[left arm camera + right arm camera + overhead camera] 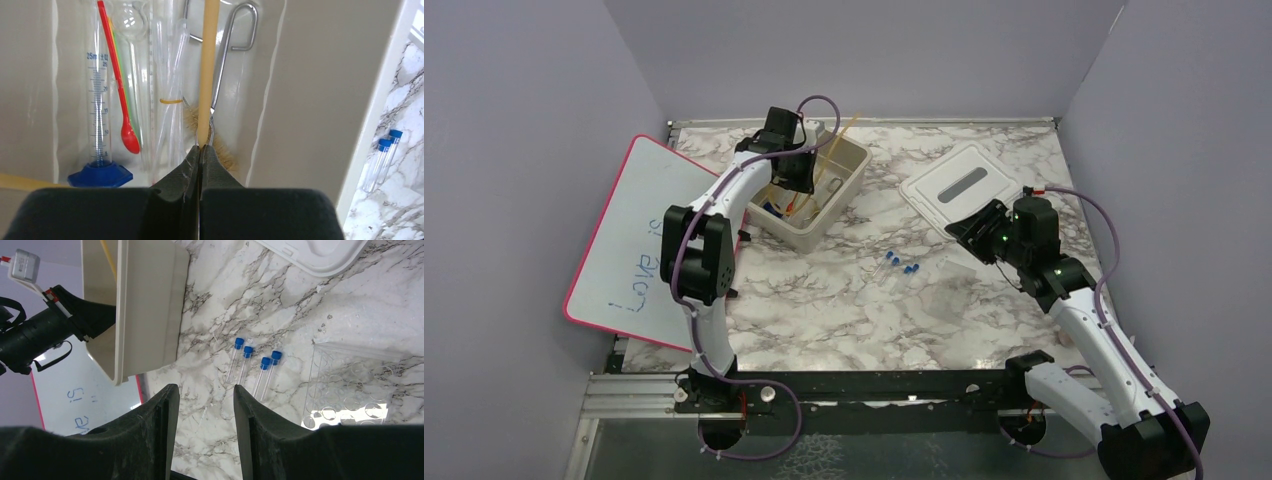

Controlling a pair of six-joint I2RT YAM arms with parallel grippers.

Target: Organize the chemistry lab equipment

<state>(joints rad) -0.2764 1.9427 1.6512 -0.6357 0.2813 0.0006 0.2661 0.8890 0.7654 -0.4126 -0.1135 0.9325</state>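
My left gripper [800,178] [200,148] is down inside the beige tub [852,160], shut on the end of the amber rubber tube [206,75], which rises over the tub's far rim [844,133]. In the tub lie a blue-based graduated vial [97,100], a red plastic spoon [120,90], a banded bundle of clear tubes [170,90], metal tongs [235,40] and the tan brush [227,155]. Several blue-capped clear tubes [896,265] [252,367] lie on the table. My right gripper [972,228] [202,387] hangs open and empty above the table, right of them.
The white lid [964,185] lies at the back right. The pink-rimmed whiteboard [639,240] leans off the table's left edge. A clear plastic rack with round holes [350,390] lies just right of the capped tubes. Walls close in the left, back and right.
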